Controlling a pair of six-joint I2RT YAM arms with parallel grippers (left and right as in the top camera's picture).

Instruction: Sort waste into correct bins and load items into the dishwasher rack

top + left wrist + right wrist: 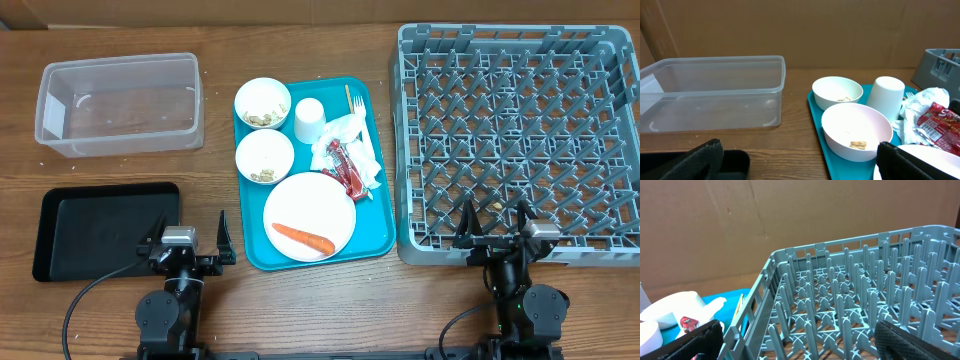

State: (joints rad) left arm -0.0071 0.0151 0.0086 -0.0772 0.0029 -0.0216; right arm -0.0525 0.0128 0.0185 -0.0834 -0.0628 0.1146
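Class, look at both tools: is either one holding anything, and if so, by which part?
Nothing is held. The left tool and the right tool both stand open and empty.

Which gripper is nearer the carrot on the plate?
Left. The left gripper is left of the carrot, just off the tray; the right gripper is farther away, at the rack.

Bare surface [219, 110] is running free between clear tub [120, 103] and teal tray [378, 225]. On the tray, 2 bowls [263, 103], cup [309, 119], napkins [352, 135] and plate [322, 198] are crowding close, leaving tight gaps. Upright pegs [520, 120] are filling the rack [405, 150], allowing entry from above only.
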